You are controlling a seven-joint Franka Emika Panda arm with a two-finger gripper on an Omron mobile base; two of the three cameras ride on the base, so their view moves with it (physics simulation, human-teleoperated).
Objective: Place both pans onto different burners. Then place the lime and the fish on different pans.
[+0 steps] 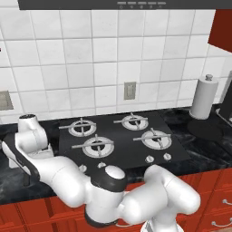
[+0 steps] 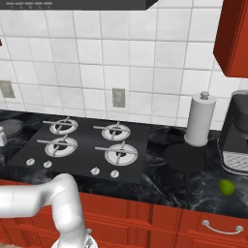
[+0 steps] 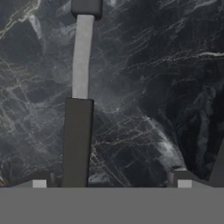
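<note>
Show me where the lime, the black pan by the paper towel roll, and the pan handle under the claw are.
lime [image 2: 226, 187], right base view, middle of the fruit.
black pan [image 2: 185, 156], right base view, its flat bottom.
pan handle [image 3: 77, 140], hand view, dark grip section.

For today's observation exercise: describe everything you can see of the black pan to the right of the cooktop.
The black pan is round, shallow and matt, with a thin dark handle pointing toward the counter's front edge. It sits flat on the dark marbled counter, just in front of the paper towel roll, apart from the cooktop. It looks empty; the lime lies apart.
</note>
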